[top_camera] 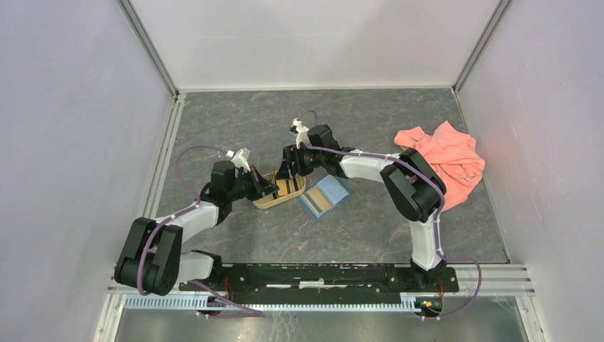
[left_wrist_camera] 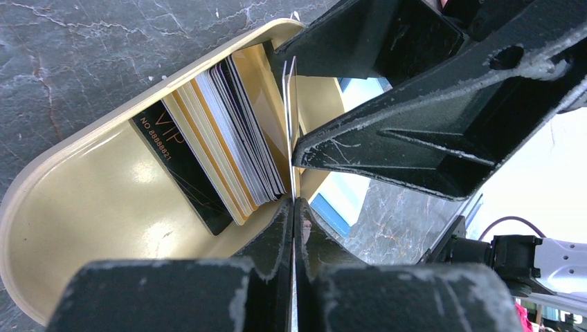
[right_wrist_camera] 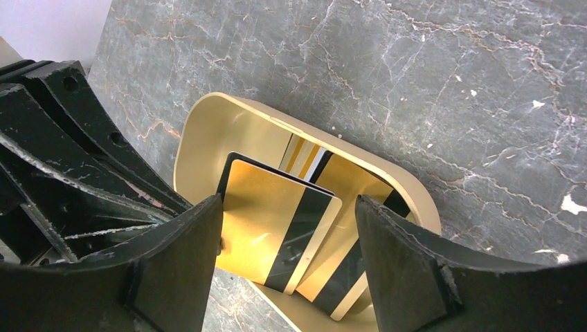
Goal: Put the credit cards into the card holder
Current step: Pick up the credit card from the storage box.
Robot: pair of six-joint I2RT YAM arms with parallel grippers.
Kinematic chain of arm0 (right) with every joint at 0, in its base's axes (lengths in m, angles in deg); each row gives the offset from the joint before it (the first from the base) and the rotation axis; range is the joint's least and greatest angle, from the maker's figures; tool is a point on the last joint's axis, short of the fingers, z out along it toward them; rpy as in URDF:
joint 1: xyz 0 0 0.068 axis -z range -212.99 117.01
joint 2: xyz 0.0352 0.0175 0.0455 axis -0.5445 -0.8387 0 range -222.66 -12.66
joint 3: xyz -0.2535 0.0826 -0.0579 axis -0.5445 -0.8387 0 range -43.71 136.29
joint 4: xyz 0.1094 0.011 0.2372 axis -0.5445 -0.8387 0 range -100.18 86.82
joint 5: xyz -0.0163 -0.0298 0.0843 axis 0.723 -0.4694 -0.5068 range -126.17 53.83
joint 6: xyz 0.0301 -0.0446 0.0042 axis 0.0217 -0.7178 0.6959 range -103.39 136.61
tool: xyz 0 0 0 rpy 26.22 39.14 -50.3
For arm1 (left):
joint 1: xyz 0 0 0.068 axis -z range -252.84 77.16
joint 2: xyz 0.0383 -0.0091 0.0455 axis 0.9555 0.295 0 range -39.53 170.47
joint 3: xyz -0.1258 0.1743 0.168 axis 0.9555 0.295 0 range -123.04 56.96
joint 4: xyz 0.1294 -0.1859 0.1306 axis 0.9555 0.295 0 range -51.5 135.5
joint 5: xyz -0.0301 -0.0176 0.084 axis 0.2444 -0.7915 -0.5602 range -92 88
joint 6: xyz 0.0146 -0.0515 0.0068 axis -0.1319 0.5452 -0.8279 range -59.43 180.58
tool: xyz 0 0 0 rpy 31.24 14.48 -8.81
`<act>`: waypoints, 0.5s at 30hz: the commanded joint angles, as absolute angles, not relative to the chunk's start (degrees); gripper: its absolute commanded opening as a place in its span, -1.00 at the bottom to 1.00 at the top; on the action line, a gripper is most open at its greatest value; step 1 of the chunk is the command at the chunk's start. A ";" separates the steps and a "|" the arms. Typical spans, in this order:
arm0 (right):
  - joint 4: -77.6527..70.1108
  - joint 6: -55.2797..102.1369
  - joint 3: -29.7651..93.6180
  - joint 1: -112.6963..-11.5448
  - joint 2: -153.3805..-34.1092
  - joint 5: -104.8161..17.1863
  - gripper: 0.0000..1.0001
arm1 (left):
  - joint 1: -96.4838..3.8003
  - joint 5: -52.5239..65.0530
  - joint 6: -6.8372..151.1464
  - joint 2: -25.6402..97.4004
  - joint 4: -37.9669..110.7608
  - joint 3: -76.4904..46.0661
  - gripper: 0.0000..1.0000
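Gold card [right_wrist_camera: 270, 221] pinched in left jaws, between right jaws.

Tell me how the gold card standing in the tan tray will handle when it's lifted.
The gold card looks thin and flat, so probably light and stiff, flexing only slightly. Its glossy face catches the light, so it may slip or pivot in a loose pinch. The left fingers hold it edge-on beside the packed stack, so neighbours might drag along.
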State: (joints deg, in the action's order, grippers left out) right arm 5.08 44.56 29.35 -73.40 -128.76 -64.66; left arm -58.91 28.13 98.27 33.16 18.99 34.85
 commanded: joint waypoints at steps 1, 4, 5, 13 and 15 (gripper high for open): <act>6.77 45.55 29.03 -73.66 -129.34 -64.56 0.48 | -59.13 28.88 95.98 31.89 16.32 35.07 -0.96; 6.08 44.32 28.56 -73.62 -128.95 -63.03 0.42 | -59.13 28.55 95.99 32.01 16.89 34.90 -0.96; 5.97 43.99 28.46 -73.62 -128.86 -62.67 0.41 | -59.13 28.50 96.04 32.08 17.02 34.82 -0.95; 5.19 42.97 28.28 -73.58 -128.95 -61.38 0.37 | -59.13 29.74 97.19 33.87 16.93 34.45 -0.80; 5.00 42.78 28.19 -73.55 -128.94 -60.93 0.37 | -59.13 30.16 97.67 34.18 16.34 34.65 -0.78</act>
